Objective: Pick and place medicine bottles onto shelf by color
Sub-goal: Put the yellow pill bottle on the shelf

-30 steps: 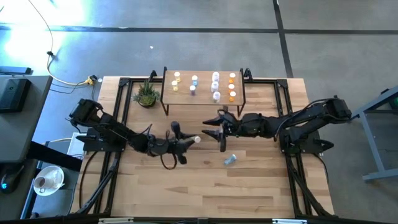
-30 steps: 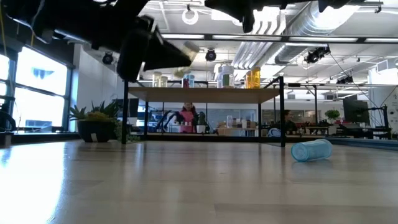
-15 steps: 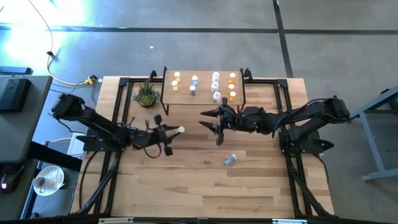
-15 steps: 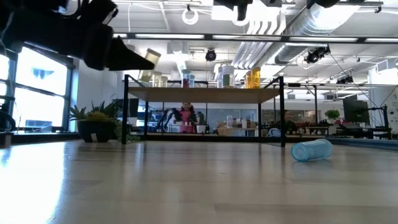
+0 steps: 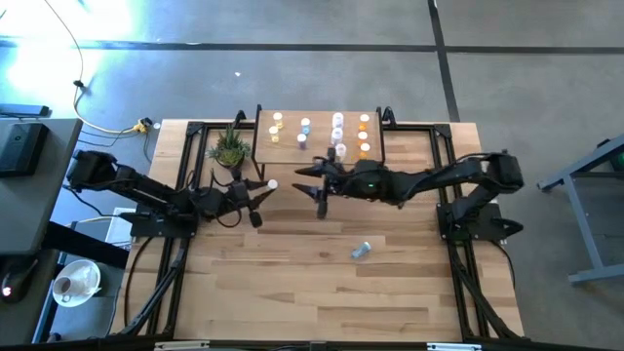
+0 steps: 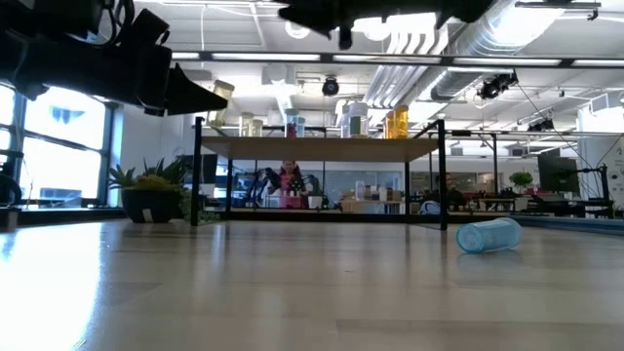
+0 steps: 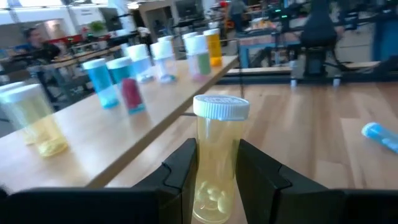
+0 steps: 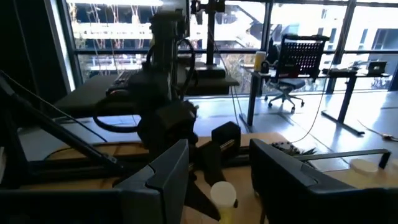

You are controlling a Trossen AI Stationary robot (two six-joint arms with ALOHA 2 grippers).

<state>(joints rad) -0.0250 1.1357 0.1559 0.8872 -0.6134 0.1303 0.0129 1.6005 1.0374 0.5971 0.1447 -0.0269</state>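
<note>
My left gripper is shut on a yellow medicine bottle with a white cap, in the air just near of the shelf's left end. The shelf top holds several bottles in columns: yellow, blue, pale and orange. One blue bottle lies on its side on the table. My right gripper is open and empty, in the air near the shelf's front edge, its fingers toward my left gripper. My left gripper pinches the yellow bottle's body between its two fingers, which lie along the bottle's sides. The capped end sticks out past the fingertips. The fingers come from the table's left, slanting. The bottle is lifted clear of the table, tilted.
A small potted plant stands at the shelf's left end, close to my left gripper. The table's near half holds only the lying blue bottle. People show in the room beyond the table.
My left gripper has carried the yellow bottle toward the table's left and far edges, to the shelf's left end, still shut on it and clear of the table. My right gripper has moved toward the table's left along the shelf's front, staying open.
</note>
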